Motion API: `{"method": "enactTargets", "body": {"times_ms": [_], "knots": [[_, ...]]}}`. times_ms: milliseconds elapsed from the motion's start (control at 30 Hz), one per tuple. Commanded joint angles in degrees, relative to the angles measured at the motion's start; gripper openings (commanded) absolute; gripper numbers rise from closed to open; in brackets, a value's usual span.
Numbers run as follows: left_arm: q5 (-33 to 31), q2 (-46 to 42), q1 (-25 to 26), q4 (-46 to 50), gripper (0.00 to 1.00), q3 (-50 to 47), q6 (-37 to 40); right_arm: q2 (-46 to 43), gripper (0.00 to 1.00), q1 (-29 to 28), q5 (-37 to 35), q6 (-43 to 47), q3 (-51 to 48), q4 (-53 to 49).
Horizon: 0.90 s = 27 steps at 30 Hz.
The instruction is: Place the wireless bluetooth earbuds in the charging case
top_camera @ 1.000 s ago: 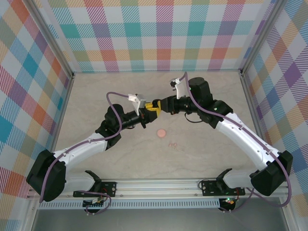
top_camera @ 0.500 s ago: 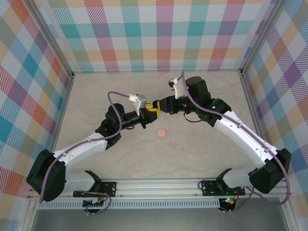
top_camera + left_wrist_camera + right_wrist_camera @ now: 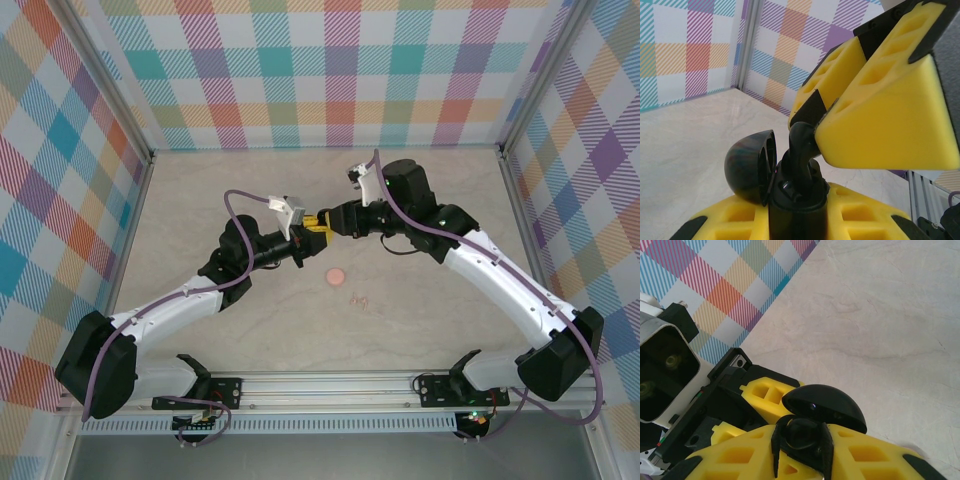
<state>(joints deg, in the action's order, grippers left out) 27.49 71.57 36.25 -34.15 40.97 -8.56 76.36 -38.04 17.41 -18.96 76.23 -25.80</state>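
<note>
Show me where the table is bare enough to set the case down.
Bare table: the strip along the back wall, the stretch by the left wall, the far right corner. Crowded: the centre, where the left gripper holds the black case and the right gripper a black bud, with pink case and pink buds just nearer.

Plaid walls (image 3: pixel 320 70) around a marbled table (image 3: pixel 200 190)
Metal posts (image 3: pixel 118 100) stand at the far corners; a rail (image 3: pixel 330 382) runs along the near edge.
</note>
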Motion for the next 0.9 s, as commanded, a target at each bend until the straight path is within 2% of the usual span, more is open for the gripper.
{"method": "enactTargets", "body": {"times_ms": [0, 867], "knots": [[1.1, -1.9, 0.4, -4.6, 0.20, 2.9, 0.4, 0.7, 0.34, -0.5, -0.6, 0.8, 1.1, -2.9], [-1.9, -2.8, 0.4, -1.1, 0.20, 3.3, 2.2, -0.9, 0.32, -0.5, -2.6, 1.1, 0.7, -3.7]]}}
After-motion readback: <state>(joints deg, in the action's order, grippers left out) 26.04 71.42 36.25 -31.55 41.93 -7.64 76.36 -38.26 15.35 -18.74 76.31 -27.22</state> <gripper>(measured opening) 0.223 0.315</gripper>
